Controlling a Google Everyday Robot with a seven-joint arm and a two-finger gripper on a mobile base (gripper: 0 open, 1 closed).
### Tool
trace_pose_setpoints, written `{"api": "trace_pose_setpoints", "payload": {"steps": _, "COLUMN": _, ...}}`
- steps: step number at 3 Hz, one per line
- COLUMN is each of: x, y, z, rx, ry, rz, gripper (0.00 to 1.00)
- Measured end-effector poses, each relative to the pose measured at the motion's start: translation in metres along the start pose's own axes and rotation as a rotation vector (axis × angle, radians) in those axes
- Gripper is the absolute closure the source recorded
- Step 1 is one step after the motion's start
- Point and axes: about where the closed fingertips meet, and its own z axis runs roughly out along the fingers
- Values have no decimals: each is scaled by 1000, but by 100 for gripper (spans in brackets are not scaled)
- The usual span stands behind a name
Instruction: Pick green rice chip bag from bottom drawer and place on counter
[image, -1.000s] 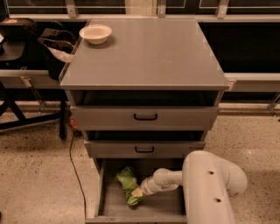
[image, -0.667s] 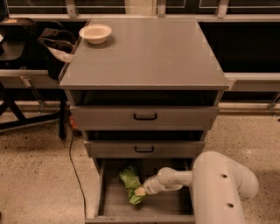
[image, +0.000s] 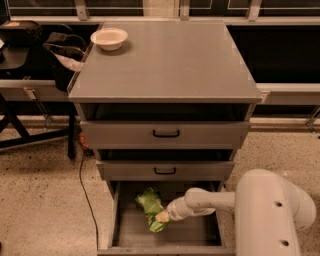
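Item 1: green bag (image: 148, 202), crumpled, lies in open bottom drawer (image: 200, 235), left half of floor.
Item 2: gripper (image: 163, 217), inside same drawer, extends in from 3 o'clock, tip against bag; we cannot tell whether claw grips it.
Item 3: counter (image: 170, 65); we log white bowl (image: 109, 38) at its 11 o'clock corner.
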Motion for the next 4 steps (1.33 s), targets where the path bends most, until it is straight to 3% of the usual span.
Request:
{"api": "trace_pose_setpoints", "payload": {"steps": 3, "x": 12, "y": 44, "z": -53, "rx": -34, "ry": 32, "rz": 13, "gripper": 100}}
{"api": "trace_pose_setpoints", "payload": {"steps": 4, "x": 1, "y": 55, "z": -74, "rx": -34, "ry": 33, "rz": -2, "gripper": 100}}
